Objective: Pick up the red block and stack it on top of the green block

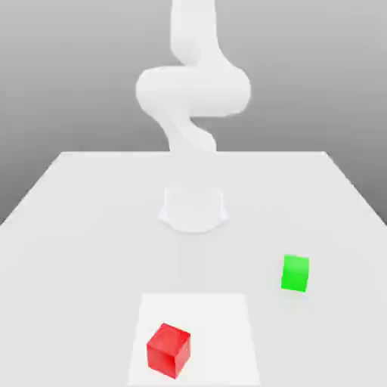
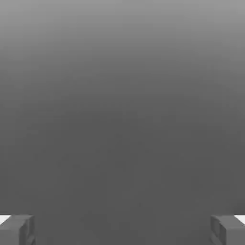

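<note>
Red block (image 1: 168, 351) nearest, left on the pale square (image 1: 219, 340), turned askew; green block (image 1: 295, 273) farther off, right, on bare table (image 1: 98, 264), presumably spaced for access; gripper (image 2: 123, 230) empty, fingers (image 2: 24, 229) wide apart, likely readied to straddle red.

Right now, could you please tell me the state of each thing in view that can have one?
Jaws: open, wide apart, nothing between them.
Red block: resting on the white square, turned at an angle, not stacked.
Green block: resting on the table off the white square, nothing on top.
White square: lying flat, bearing the red block.
Arm: raised above its base, away from both blocks.
</note>
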`<move>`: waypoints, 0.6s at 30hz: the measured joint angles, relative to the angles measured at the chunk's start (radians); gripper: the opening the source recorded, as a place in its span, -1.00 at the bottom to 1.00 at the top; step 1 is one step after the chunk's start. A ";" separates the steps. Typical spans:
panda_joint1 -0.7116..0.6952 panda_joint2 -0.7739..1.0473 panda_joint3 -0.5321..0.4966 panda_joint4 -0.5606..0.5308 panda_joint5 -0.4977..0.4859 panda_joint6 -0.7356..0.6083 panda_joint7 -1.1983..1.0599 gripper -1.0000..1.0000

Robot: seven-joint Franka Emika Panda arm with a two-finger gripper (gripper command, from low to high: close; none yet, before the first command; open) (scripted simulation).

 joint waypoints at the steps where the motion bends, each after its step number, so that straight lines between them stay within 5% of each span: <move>1: -0.009 0.039 0.006 -0.010 -0.005 0.016 0.019 0.00; 18: -0.111 0.659 0.043 -0.161 -0.058 0.275 0.299 0.00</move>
